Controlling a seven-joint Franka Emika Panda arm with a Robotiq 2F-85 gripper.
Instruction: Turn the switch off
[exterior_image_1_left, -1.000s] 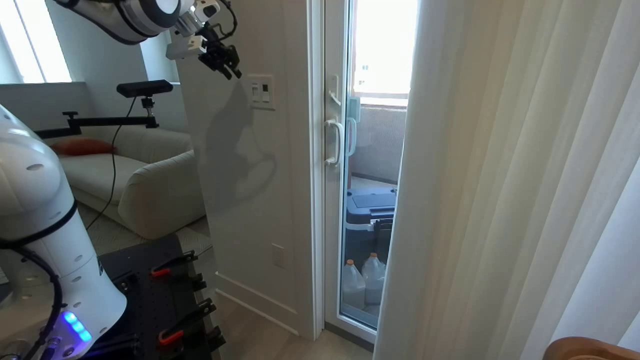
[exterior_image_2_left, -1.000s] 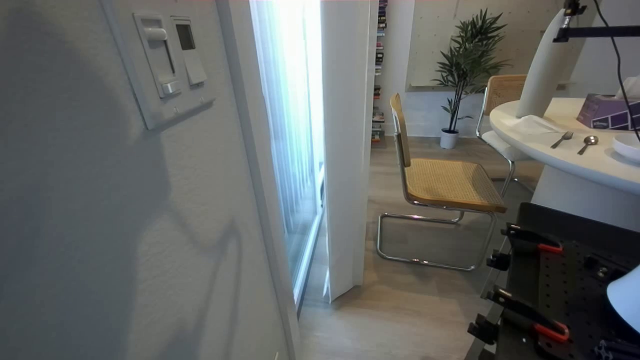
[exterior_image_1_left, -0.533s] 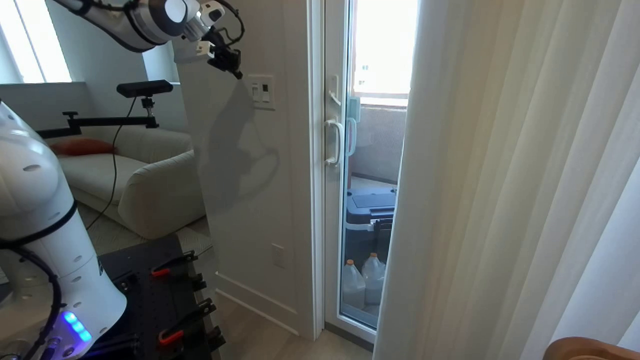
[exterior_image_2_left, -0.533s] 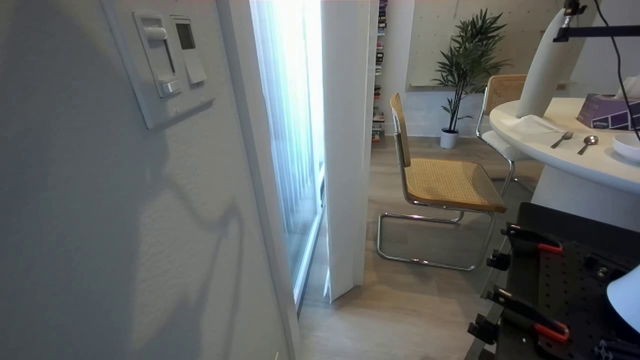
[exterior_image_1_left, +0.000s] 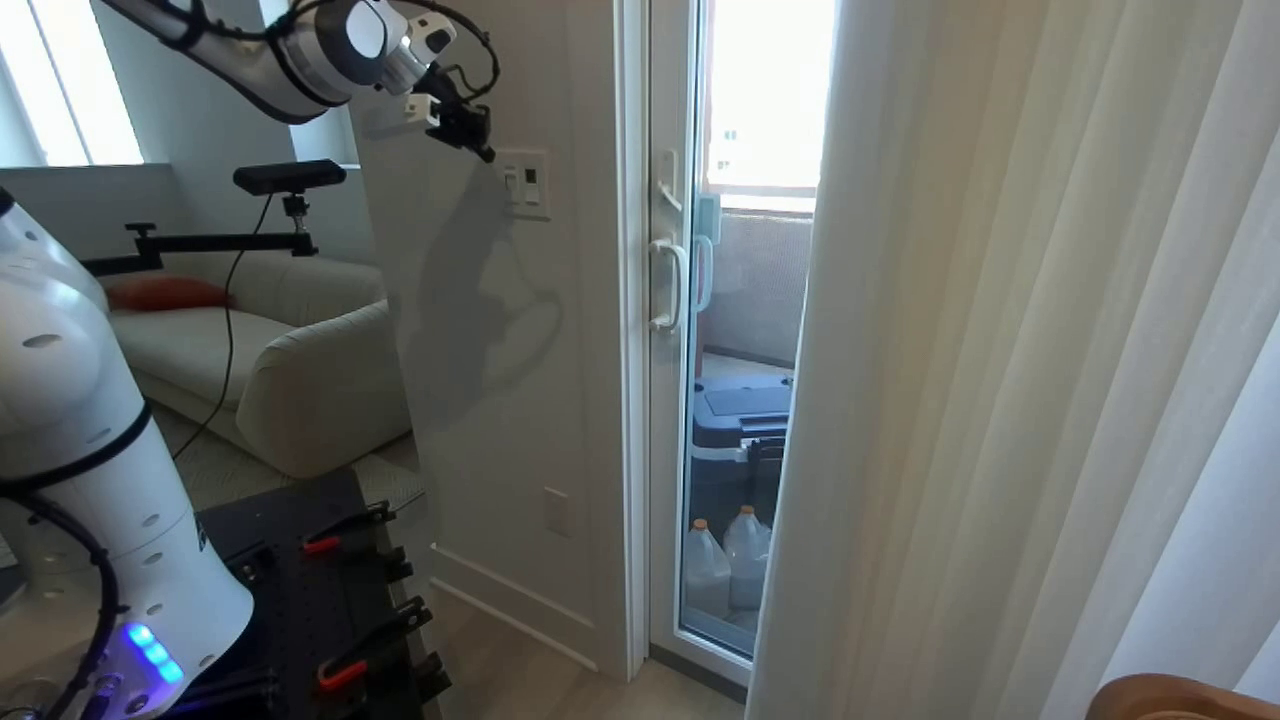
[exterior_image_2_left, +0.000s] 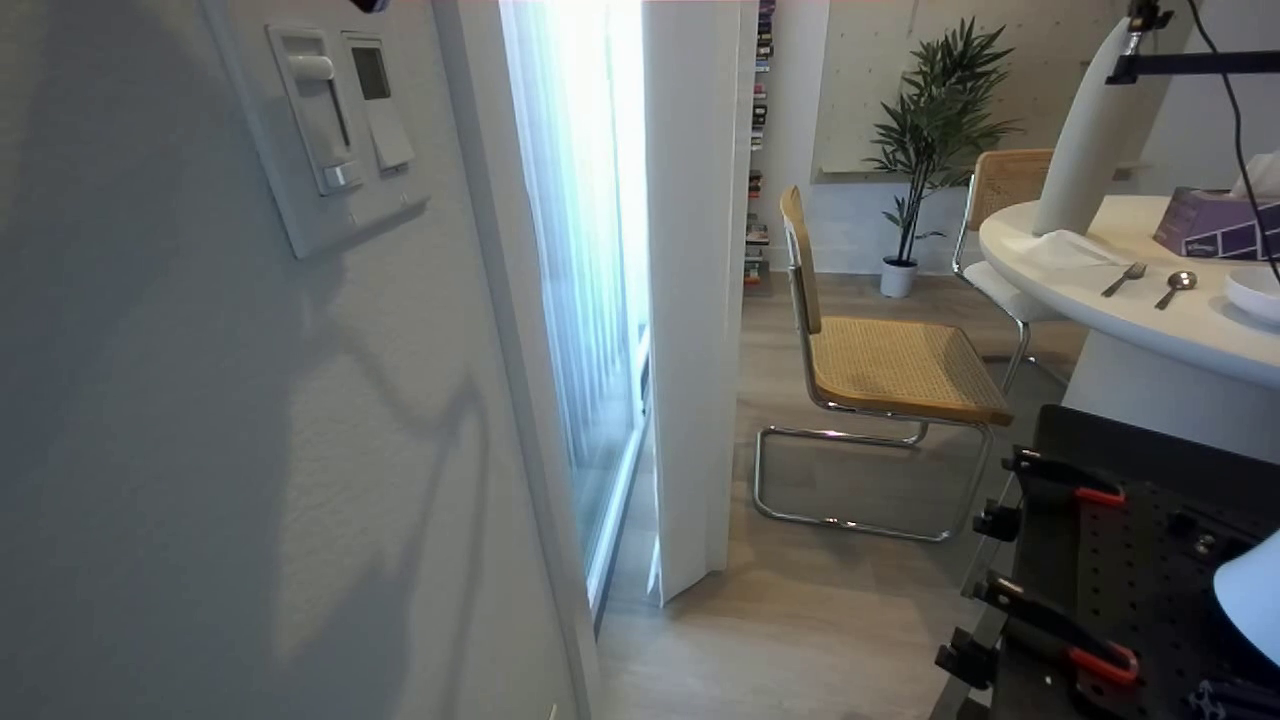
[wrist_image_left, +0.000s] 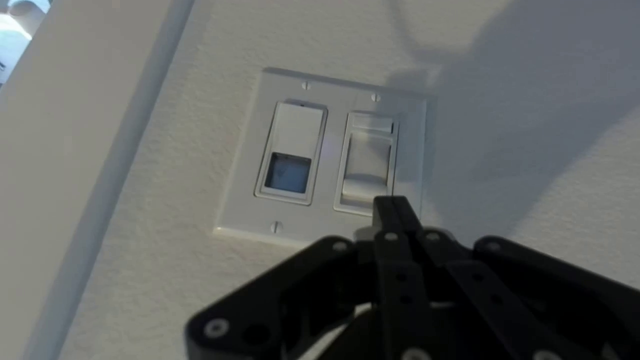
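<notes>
Where the wrist view faces the pale, stippled wall (wrist_image_left: 165, 240), the switch (wrist_image_left: 326, 165) sits flat on it: a smooth white rectangular plate with slotted screws (wrist_image_left: 276, 227), one half bearing a flat paddle (wrist_image_left: 300, 129) set end to end with a small dark window (wrist_image_left: 288, 173), the other a recessed channel (wrist_image_left: 370, 152) with a rounded slider (wrist_image_left: 361, 189). Black, angular links form the gripper (wrist_image_left: 391, 201), its two fingers (wrist_image_left: 384, 216) pressed together, their tips reaching across the slider half's lower edge in that view; whether they touch it, I cannot tell. In an exterior view the arm (exterior_image_1_left: 290, 65) slants down from the upper left, and the gripper tilts toward the plate's upper left corner, just beside it, with a soft-edged shadow (exterior_image_1_left: 458, 300) spread over the wall below. To the right of the plate stands a white-framed glass door (exterior_image_1_left: 667, 450) with a looped handle (exterior_image_1_left: 680, 285), partly hidden by a curtain (exterior_image_1_left: 1000, 350) in vertical folds; a rounded cream sofa (exterior_image_1_left: 330, 390) shows past the wall's other edge. A perforated black tabletop (exterior_image_2_left: 1120, 570) holds clamps (exterior_image_2_left: 1100, 497) with red handles.
</notes>
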